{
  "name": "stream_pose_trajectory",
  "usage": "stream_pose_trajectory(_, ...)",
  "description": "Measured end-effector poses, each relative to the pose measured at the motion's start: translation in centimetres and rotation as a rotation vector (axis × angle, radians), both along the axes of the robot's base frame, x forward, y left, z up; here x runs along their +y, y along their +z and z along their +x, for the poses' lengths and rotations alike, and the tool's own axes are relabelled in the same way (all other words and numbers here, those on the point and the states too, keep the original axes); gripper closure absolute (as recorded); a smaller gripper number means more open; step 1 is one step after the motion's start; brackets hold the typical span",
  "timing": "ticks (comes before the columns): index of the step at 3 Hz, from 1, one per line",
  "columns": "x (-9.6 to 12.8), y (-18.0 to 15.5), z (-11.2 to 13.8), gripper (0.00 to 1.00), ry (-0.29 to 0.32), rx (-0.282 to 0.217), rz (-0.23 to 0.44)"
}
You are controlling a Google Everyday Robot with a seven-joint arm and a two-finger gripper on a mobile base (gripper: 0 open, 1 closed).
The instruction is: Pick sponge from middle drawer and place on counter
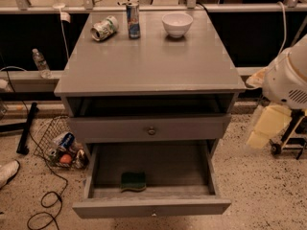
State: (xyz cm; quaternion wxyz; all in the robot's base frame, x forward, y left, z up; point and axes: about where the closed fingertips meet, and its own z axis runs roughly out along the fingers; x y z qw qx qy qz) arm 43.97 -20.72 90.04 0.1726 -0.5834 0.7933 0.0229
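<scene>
Camera view: broad counter, front half open room to its overhanging edge. Middle drawer pulled out below, unobstructed from above. Gripper right of the cabinet, touching nothing; spread fully open. Bowl, upright can, tipped can along counter's back. Sponge inside drawer, near its front wall.
</scene>
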Motion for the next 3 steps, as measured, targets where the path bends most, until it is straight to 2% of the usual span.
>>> stream_pose_trajectory(1, 0.6, -5.0, 0.3, 0.0, -0.011, 0.057, 0.071)
stream_pose_trajectory(2, 0.6, -6.9, 0.0, 0.0, -0.016, 0.08, 0.129)
stream_pose_trajectory(3, 1.6, -8.7, 0.0, 0.0, -0.022, 0.092, 0.205)
